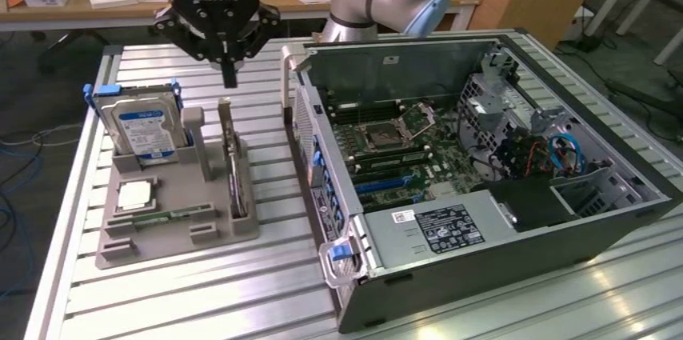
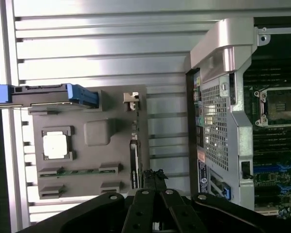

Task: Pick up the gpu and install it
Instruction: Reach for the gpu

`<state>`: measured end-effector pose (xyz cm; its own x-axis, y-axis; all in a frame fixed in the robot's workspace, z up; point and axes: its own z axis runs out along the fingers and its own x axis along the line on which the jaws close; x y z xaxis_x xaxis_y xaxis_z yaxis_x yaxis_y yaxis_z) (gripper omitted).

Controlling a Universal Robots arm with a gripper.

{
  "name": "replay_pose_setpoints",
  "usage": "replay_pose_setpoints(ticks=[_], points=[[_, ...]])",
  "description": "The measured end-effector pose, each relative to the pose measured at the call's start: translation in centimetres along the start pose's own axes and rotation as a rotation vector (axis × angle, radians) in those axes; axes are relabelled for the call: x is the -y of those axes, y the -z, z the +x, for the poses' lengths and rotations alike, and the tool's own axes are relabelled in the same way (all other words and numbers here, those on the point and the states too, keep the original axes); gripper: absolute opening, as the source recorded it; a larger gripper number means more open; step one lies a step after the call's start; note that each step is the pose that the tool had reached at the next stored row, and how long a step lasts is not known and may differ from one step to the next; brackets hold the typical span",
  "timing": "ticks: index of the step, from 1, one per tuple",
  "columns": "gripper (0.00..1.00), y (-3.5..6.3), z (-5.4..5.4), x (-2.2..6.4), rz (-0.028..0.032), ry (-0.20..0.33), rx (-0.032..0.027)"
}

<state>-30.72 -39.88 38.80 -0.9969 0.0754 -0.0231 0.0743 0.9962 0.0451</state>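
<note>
Exterior view, gpu (image 1: 226, 156) edge-on, closed claw (image 1: 229, 78) above

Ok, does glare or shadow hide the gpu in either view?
Exterior view: soft even light, the strongest glare on the table at the exterior view's right, the gpu clear of it. Wrist view: the table slats and the metal corner of the computer case wash out white; the gpu reads as a dark, glare-free strip just off the tips of the shut hand.

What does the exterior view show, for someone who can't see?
A robot's shut claw hangs above a thin card standing in a grey tray beside a hard drive. An open computer sits to the exterior view's right.
</note>
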Motion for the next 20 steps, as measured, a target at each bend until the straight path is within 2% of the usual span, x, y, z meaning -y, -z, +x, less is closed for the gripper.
replay_pose_setpoints(ticks=[2,6,9,10,13,16,17,20], points=[[0.1,-0.01,0.65,0.05,0.0,0.0,0.0],[0.11,-0.01,0.73,0.06,0.0,0.0,0.0],[0.29,0.0,0.73,0.06,0.0001,0.0,-0.0001],[0.29,0.0,0.73,0.06,0.0,0.0,-0.0001],[0.47,0.0,0.74,0.06,0.0,0.0,-0.0001],[0.53,0.0,0.74,0.05,-0.0005,0.022,-0.0013],[0.59,0.0,0.75,0.06,-0.0009,0.04,-0.0021],[0.59,-0.08,0.74,0.06,-0.0023,0.095,-0.0043]])
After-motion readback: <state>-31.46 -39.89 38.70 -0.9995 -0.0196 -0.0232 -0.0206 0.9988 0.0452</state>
